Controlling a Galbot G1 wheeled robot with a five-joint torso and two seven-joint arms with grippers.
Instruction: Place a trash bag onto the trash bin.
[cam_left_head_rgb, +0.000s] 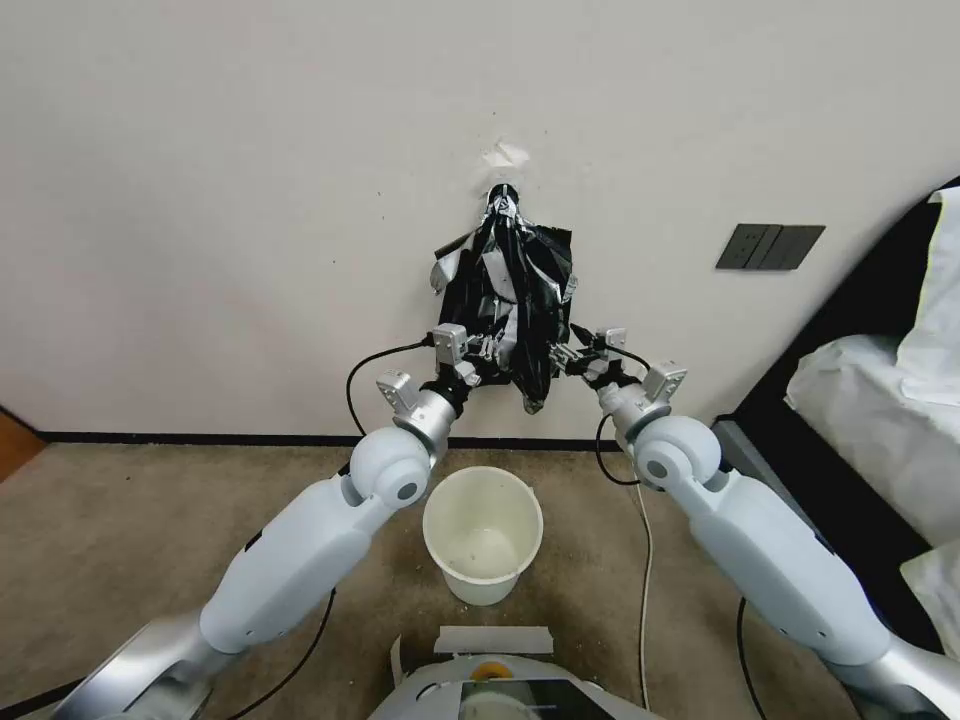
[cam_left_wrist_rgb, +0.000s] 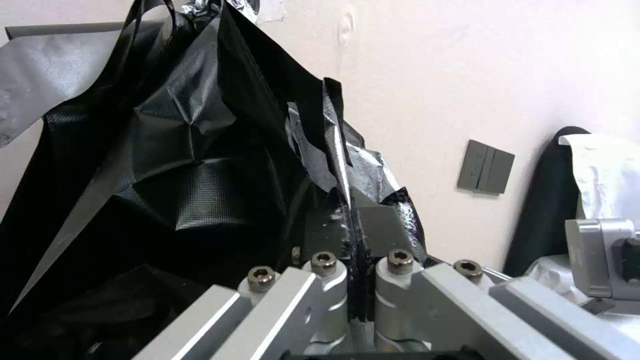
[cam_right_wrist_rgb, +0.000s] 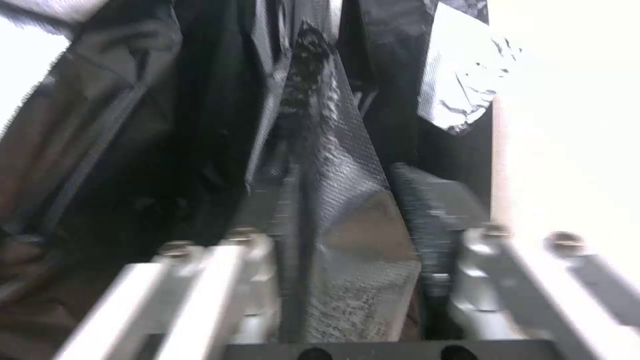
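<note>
Fingers of the left gripper (cam_left_wrist_rgb: 352, 280) are seen pressed together on a thin fold of black film, so one edge of the trash bag (cam_left_head_rgb: 515, 300) is pinched at the wall. On the other side, the right gripper (cam_right_wrist_rgb: 360, 280) is held with its fingers spread, a sheet of the same film lying between them and not yet clamped. In the head view, the left gripper (cam_left_head_rgb: 478, 350) is placed at the bag's lower left and the right gripper (cam_left_head_rgb: 562, 353) at its lower right, both arms being raised toward the wall. This two-sided hold is judged to be intended for spreading the mouth of the bag once it is freed. The bag hangs from a hook (cam_left_head_rgb: 502, 190) on the wall (cam_left_head_rgb: 250, 200), bunched at a silvery top, and it cannot be told whether one bag or several layers are caught. The trash bin (cam_left_head_rgb: 483, 533) stands upright on the carpet (cam_left_head_rgb: 130, 530) below and between the arms, well apart from the bag, unlined, its mouth open upward. Fitting over the rim is not yet begun.
</note>
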